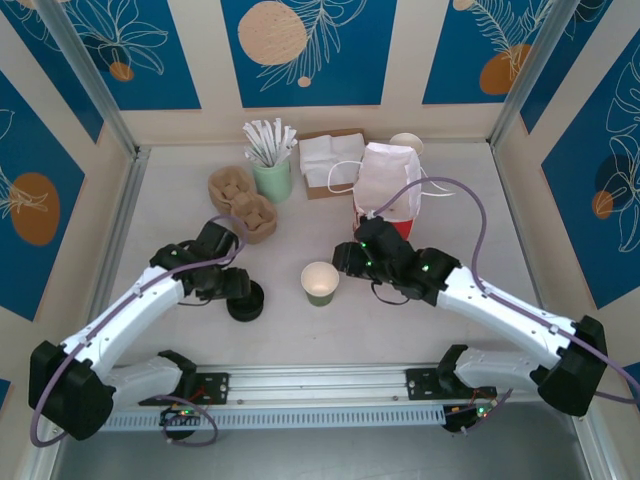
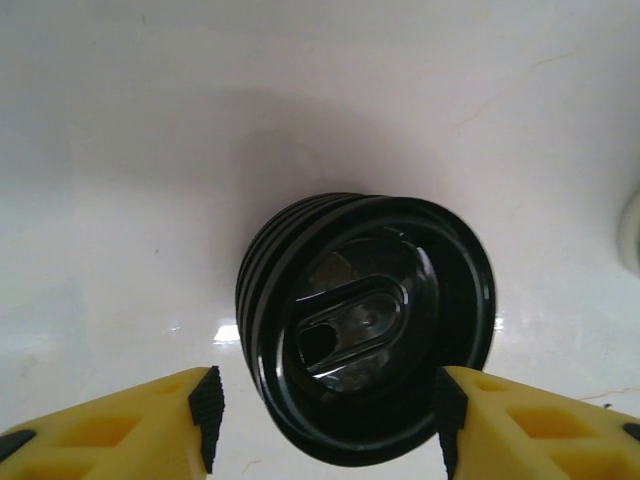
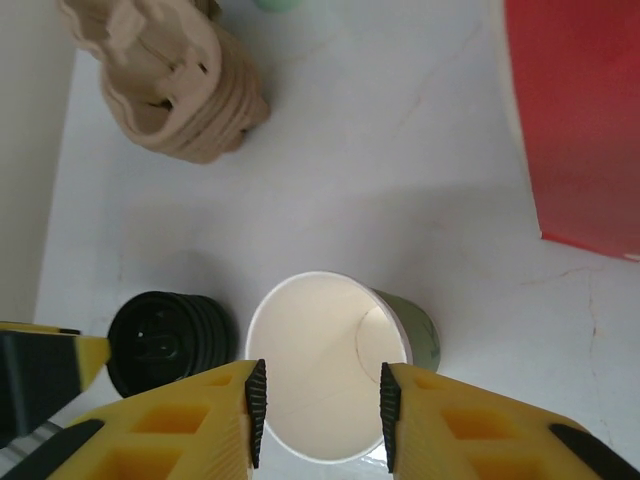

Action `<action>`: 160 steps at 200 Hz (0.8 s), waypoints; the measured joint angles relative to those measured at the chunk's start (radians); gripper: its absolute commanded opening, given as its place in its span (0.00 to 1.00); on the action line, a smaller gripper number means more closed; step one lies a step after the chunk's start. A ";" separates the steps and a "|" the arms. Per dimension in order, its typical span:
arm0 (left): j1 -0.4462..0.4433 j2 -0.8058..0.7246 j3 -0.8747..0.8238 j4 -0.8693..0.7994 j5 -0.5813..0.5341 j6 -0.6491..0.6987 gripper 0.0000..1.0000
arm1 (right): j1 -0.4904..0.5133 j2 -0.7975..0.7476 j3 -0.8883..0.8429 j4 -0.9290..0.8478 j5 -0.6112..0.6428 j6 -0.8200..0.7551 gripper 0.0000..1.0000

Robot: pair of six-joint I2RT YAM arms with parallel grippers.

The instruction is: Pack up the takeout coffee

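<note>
The takeout coffee cup (image 1: pixel 320 283), olive paper and lidless, stands mid-counter (image 1: pixel 300 340) with bare white room around it. The right gripper (image 3: pixel 322 402) hangs partly open over its rim, gripping nothing. The left gripper (image 2: pixel 322 415) gapes astride 1 ribbed black lid stack (image 2: pixel 365 325).

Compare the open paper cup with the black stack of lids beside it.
The paper cup is white inside with olive-green sides; the lid stack is glossy black. The paper cup is a single open vessel; the lid stack is several nested lids. Both sit on the table.
</note>
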 measured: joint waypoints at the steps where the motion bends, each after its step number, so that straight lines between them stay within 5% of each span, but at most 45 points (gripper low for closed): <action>1: 0.000 0.001 0.000 0.000 0.000 0.000 0.55 | -0.001 -0.003 0.001 -0.001 -0.001 0.000 0.38; 101: -0.042 0.098 -0.011 0.002 -0.070 -0.003 0.30 | -0.075 -0.101 0.003 -0.067 -0.036 -0.019 0.37; 160: -0.058 0.116 -0.012 0.006 -0.088 -0.004 0.26 | -0.092 -0.104 0.003 -0.076 -0.048 -0.027 0.37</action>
